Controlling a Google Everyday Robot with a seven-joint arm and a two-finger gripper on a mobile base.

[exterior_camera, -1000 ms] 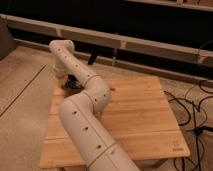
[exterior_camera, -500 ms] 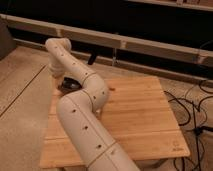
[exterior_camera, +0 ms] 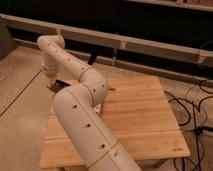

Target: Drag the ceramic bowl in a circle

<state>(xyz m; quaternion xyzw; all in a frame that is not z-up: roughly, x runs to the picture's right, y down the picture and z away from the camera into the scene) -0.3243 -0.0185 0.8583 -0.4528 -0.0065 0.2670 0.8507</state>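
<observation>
Reaching arm [exterior_camera: 80, 107]: up from near edge, folded at elbow, ends above far-left corner of wooden table [exterior_camera: 140, 120]
gripper [exterior_camera: 51, 83]: raised above that corner, fingers together
ceramic bowl [exterior_camera: 62, 81]: dark, held up by gripper above far-left corner, partly hidden by arm
orange item [exterior_camera: 112, 89]: small, right of elbow, apart from bowl
cables [exterior_camera: 192, 107]: floor, right of table

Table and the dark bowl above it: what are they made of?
Table: pale wood, matte, with visible plank lines. Ceramic bowl: dark, seemingly glossy, so perhaps glazed; mostly hidden by the arm. The pincer is raised with the bowl, by the table's far left corner.
</observation>
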